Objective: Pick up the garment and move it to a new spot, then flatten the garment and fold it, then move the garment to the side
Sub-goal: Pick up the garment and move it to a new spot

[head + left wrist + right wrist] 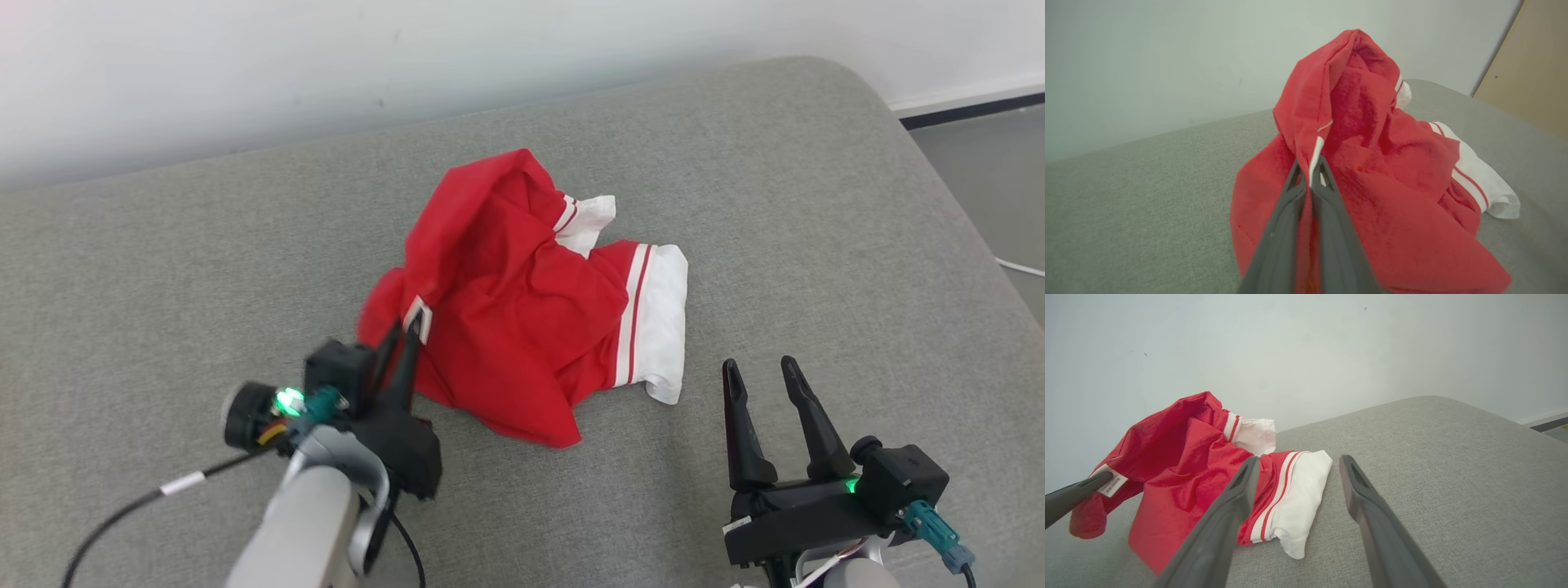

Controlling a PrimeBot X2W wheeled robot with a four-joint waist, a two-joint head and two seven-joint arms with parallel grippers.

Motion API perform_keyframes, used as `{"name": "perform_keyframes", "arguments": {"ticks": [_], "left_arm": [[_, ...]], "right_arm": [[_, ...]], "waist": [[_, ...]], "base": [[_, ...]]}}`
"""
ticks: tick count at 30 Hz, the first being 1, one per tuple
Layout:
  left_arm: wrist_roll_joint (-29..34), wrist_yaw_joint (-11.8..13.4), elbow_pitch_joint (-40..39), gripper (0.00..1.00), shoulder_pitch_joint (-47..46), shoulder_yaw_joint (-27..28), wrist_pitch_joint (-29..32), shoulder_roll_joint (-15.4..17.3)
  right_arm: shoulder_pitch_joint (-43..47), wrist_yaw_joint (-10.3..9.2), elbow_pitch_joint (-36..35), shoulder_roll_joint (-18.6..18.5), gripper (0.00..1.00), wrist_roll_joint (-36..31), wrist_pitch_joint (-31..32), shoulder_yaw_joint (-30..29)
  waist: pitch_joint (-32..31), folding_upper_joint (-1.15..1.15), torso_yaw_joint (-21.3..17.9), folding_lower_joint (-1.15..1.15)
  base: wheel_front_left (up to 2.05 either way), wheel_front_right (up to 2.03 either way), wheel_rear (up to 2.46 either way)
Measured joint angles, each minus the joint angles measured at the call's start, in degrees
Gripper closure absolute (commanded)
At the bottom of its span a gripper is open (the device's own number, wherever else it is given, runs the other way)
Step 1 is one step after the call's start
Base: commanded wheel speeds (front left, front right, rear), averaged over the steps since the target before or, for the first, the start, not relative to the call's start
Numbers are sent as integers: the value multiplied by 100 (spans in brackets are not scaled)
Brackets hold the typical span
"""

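**Now: left claw pinched on the garment's label edge, right claw waiting wide**

I judge this to be the first step, the pick-up. My left gripper (411, 327) has its two fingers pressed together on the near-left edge of the red garment (522, 310), right at the white label (1110, 484). In the left wrist view, the cloth and that white strip run down between the closed fingers. I would say the grip sits there because a seamed edge gives a firm hold and should let the rest hang free on a lift. The cloth rises in a peak behind the grip. The bulk lies crumpled about mid-surface on the grey cushion (816, 204), with the white striped hems (661, 318) toward my right.

My right gripper (759, 366) has its fingers spread wide with nothing between them. It is near the hems but apart from them, which I judge leaves it ready to take a second edge when flattening comes.

As for containers, the cushion carries the garment directly, not in any bin or basket. The raised fold makes a hood-like hollow. I can see nothing inside it, though its depth is hidden.
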Motion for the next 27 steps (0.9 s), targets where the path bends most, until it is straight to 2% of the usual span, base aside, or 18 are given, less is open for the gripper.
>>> {"name": "perform_keyframes", "arguments": {"ticks": [1,2,3,8,14,22,27], "left_arm": [[-1,-4,101,90,42,-47,-48,-40],[-3,-5,178,29,65,-79,-92,-79],[-10,-8,236,0,71,-119,-124,-110],[-130,2,215,0,52,-140,-366,-202],[-179,100,-330,0,49,-20,-482,-220],[66,350,-1192,0,641,332,-503,224],[196,389,-1681,0,1189,578,-504,459]], "right_arm": [[2,0,15,-1,0,-10,0,1],[3,0,29,0,0,-22,0,5],[4,0,43,0,0,-23,0,3],[69,0,86,1,0,-81,0,-23],[242,0,103,0,0,-138,1,-69],[409,0,46,0,0,-189,0,-149],[494,0,-16,0,0,-220,1,-187]], "waist": [[-8,0,21,0],[-19,0,43,0],[-33,0,65,0],[-166,0,192,0],[-374,0,429,0],[-677,0,793,0],[-822,0,1019,-1]], "base": [[0,0,0],[0,0,0],[0,0,0],[0,0,0],[0,0,0],[0,0,0],[0,0,0]]}}
